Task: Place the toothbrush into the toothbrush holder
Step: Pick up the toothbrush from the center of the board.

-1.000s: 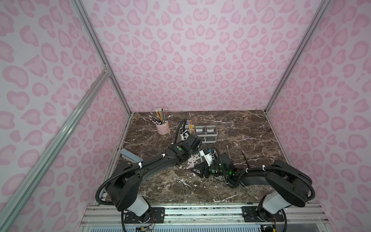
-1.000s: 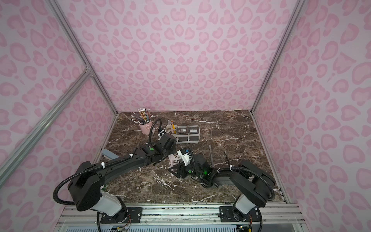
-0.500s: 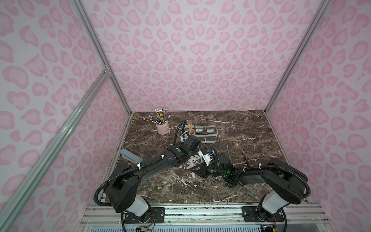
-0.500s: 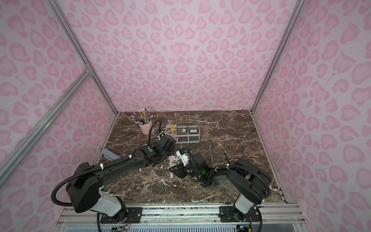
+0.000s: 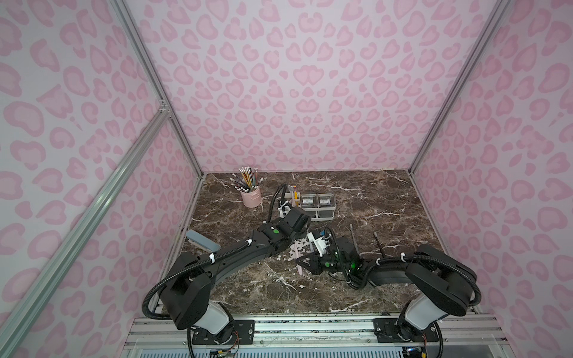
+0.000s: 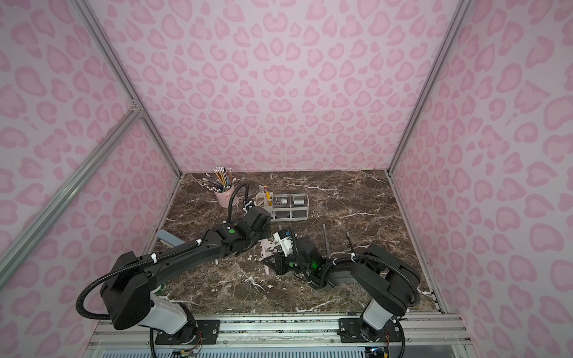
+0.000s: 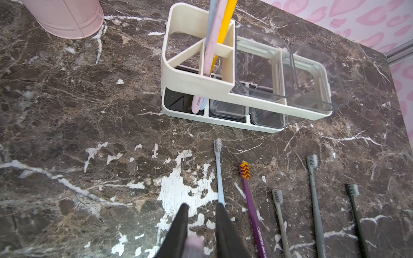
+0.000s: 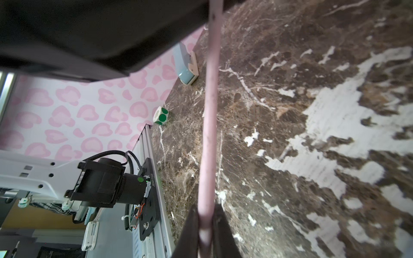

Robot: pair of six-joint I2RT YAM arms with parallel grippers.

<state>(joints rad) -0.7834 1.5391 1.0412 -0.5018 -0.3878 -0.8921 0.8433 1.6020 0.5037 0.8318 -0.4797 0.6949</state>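
The left claw stood parted, loose around the pink toothbrush at mid-table, apparently to pass it across. Just right, the right claw was clamped on its handle, ready to carry it to the toothbrush holder, well apart on the far side.

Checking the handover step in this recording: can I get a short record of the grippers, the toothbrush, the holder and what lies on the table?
right gripper: shut on the pink toothbrush, near one end of the handle
left gripper: jaws apart, with the pink handle between them
toothbrush holder: three standing brushes in its slot end
table: five loose toothbrushes lying side by side
task status: pink toothbrush not yet in the holder
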